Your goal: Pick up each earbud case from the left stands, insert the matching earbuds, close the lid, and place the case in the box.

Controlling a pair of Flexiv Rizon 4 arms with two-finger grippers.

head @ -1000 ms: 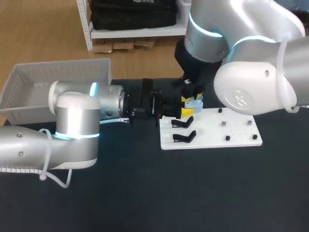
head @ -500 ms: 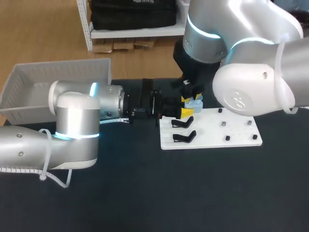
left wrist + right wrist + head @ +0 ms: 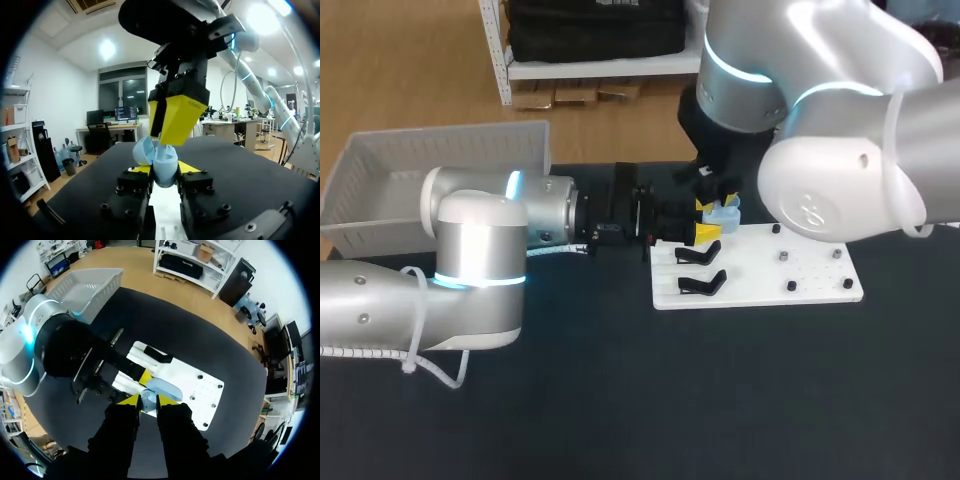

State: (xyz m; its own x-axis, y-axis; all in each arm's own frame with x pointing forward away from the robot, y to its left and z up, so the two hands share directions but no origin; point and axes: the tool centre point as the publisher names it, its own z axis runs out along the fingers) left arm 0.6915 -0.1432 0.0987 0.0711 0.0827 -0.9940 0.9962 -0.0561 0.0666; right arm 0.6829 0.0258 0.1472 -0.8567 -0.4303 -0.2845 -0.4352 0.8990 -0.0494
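A light blue earbud case (image 3: 164, 167) stands with its lid (image 3: 142, 150) open, and my left gripper (image 3: 165, 170) is shut on its body from both sides. In the head view that left gripper (image 3: 704, 233) holds the case (image 3: 724, 212) over the far left corner of the white board (image 3: 820, 270). My right gripper (image 3: 164, 142) comes down from above with its yellow tips right over the open case. The right wrist view shows the right gripper (image 3: 148, 401) with narrow jaws on a small pale earbud (image 3: 147, 399), the case (image 3: 161, 389) just ahead. The white box (image 3: 440, 165) stands far left.
Two black stands (image 3: 700, 270) stick up from the board's left part, close under the left gripper. Several small dark pegs (image 3: 784, 256) dot its right part. Dark table surface lies in front of the board.
My right arm's upper part has drifted slightly to the left. Both grippers and the case stay where they were.
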